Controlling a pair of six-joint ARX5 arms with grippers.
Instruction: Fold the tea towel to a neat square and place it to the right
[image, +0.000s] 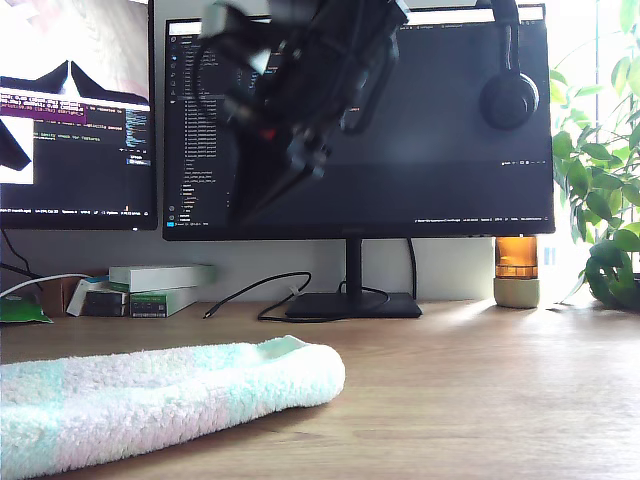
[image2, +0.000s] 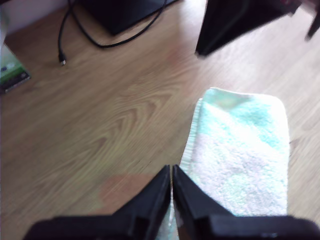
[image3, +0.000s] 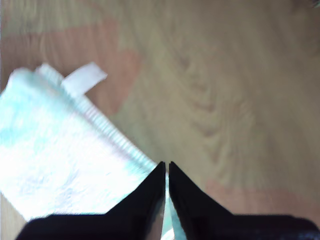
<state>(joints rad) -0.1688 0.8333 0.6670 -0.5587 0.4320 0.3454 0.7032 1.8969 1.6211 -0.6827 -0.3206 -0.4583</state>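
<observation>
The pale mint-green terry tea towel (image: 150, 400), banded faintly in pink and white, lies folded into a thick long pad on the wooden desk (image: 470, 400), at the exterior view's lower left, its rounded folded end pointing toward the middle of the desk. Its long axis runs roughly across that view. A small white tag strip (image3: 84, 78) sticks out from one ribbed edge.

My first gripper (image2: 171, 175) hangs above the towel's long edge, jaws pressed together with nothing visibly between them; the cloth stretches away from the jaws along its length. My second gripper (image3: 166, 172) sits over another edge near a corner, jaws likewise closed to a slit; a pale sliver shows at the gap, but I cannot tell whether cloth is pinched there. A blurred dark arm (image: 300, 90) shows high in the exterior view against the black monitor (image: 450, 150).

Both jaws look about equally near; the bare desk lies toward the exterior view's right.
</observation>
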